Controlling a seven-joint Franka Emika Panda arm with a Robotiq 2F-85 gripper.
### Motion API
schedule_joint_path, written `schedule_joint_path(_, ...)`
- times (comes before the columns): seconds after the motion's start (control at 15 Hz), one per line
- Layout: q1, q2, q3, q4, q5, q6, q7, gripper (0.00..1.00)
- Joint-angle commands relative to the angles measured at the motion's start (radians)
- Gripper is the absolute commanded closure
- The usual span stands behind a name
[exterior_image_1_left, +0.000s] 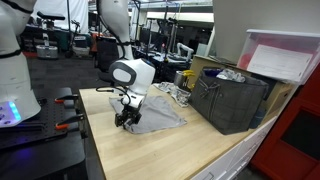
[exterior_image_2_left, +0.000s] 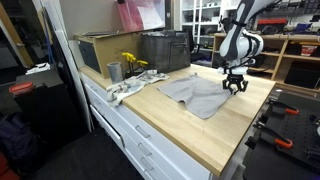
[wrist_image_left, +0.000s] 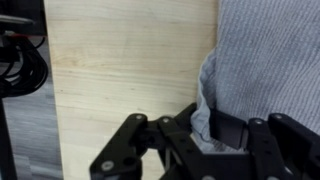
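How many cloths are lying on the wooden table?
2. A big grey cloth lies flat mid-table, its edge at the claw. A small crumpled rag sits by the metal cup. The crate might hide more.

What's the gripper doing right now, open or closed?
Gripper: closed, pinching the edge of the grey cloth on the wooden countertop.

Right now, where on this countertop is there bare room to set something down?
Free: the bare wooden countertop between the grey cloth and the front edge, plus the strip beside the gripper. Crowded: the back, around the dark crate and metal cup.
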Motion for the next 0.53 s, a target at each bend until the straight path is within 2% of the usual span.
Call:
schedule_joint_path(0.0, -0.005, -0.035, -0.015, -0.016, -0.028, 0.03, -0.073, 1.0)
schedule_joint_path(0.47, 0.011, -0.068, -0.142, -0.002, -0.196, -0.023, -0.235, 1.0)
